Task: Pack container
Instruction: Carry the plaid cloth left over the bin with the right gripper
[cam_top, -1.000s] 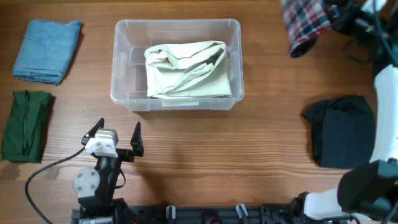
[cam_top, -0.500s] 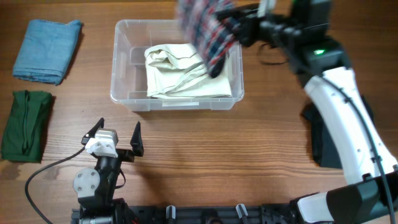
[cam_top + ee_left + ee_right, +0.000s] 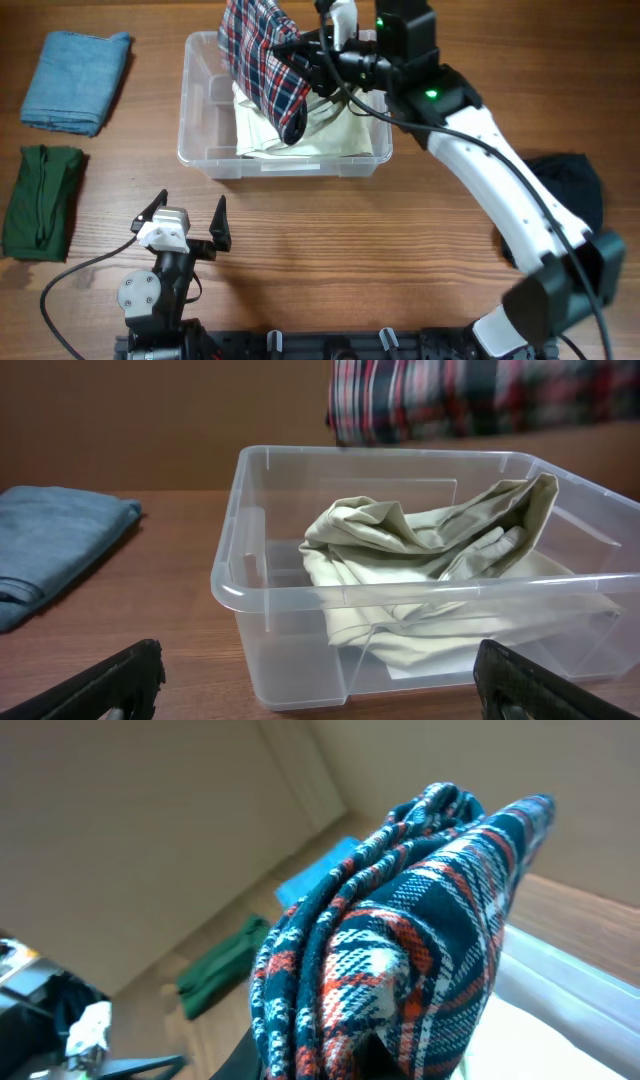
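The container (image 3: pixel 283 167) stands at the upper centre of the tabletop (image 3: pixel 400 250), with a cream cloth (image 3: pixel 330 130) inside. Above it the right tool (image 3: pixel 306 57) grips a plaid cloth (image 3: pixel 262 60). The left tool (image 3: pixel 186 212), lower left, has its jaws spread wide, holding nothing.

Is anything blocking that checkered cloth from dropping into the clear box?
Nothing visible does. The plaid cloth hangs from the right claw over the open container. A cream cloth lies inside, so it would likely land on top of that.
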Robot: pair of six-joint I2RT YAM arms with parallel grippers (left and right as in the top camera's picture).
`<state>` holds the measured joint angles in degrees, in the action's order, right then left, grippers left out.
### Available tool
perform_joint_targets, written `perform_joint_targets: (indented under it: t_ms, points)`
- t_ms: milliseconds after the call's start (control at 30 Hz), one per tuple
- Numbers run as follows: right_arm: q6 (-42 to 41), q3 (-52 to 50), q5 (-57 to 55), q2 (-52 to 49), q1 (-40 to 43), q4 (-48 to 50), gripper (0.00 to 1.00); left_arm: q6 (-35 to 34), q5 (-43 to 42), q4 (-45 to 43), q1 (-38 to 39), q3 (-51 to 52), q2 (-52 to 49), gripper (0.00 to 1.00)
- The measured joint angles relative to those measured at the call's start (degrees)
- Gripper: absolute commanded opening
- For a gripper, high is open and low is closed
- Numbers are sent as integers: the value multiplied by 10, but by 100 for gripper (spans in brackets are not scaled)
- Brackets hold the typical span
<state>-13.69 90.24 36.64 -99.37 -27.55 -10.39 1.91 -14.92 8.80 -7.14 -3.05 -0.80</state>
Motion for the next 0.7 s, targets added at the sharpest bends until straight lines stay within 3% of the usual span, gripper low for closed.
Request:
perform_joint_targets:
  t_ms: [267, 700]
  points:
    - [2, 0, -7, -70, 0, 17, 4, 0, 0, 0, 0, 0, 0, 100]
    - [-14, 0, -7, -75, -1, 56, 4, 0, 0, 0, 0, 0, 0, 100]
